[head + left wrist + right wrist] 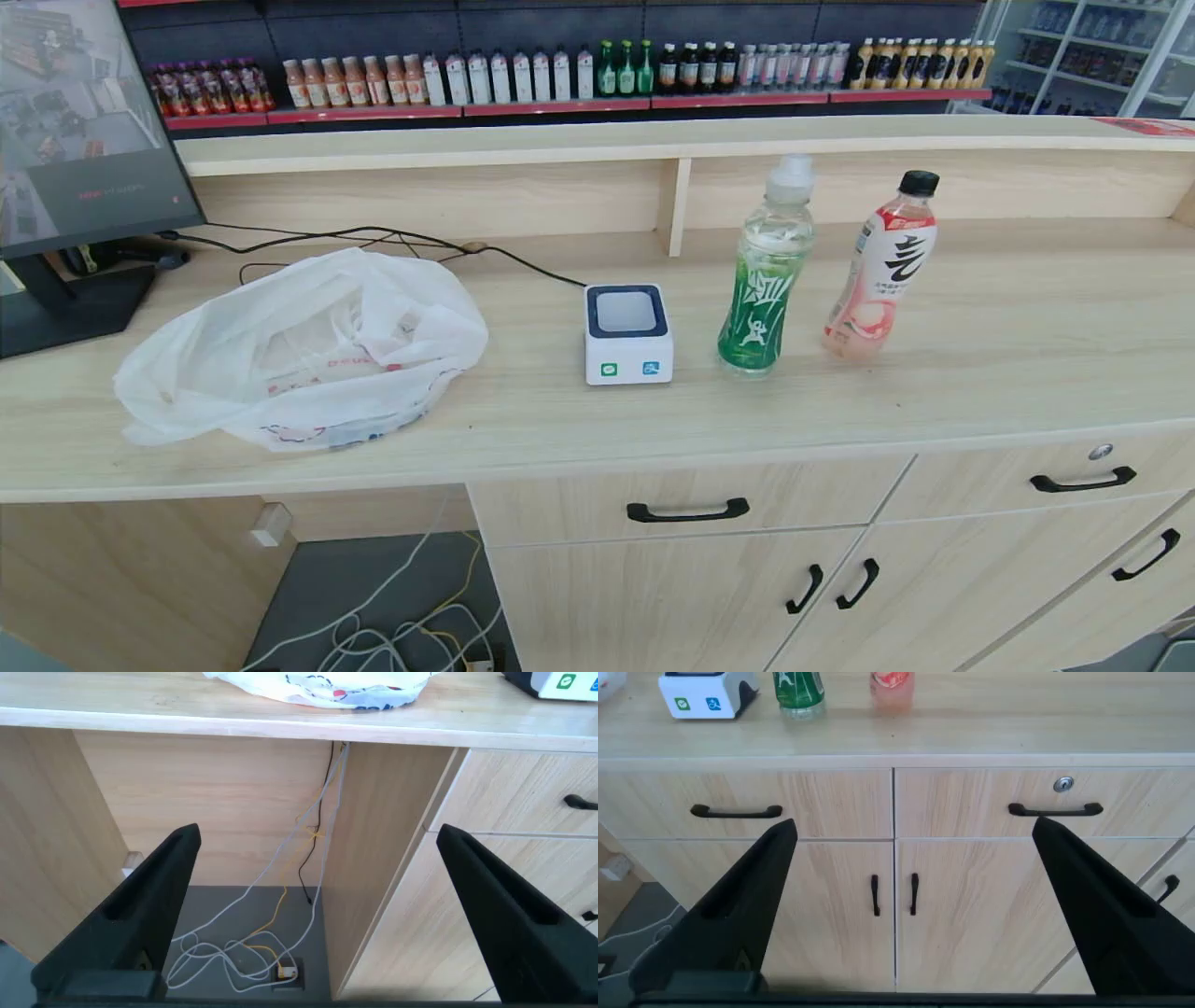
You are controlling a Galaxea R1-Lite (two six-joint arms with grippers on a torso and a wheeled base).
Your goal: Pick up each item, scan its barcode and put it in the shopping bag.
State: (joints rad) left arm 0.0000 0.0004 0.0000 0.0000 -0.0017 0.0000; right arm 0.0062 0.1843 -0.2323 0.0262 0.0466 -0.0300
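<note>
Fingers (154, 905) on left gripper (318, 835), right gripper (913, 826) gape; green bottle (761, 299), pink bottle (878, 280) stand upright, seemingly sealed.

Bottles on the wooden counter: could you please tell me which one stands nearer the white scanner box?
The green-labelled clear bottle with the pale cap; it stands next to the white scanner box, the pink-labelled, black-capped bottle beyond it.
</note>
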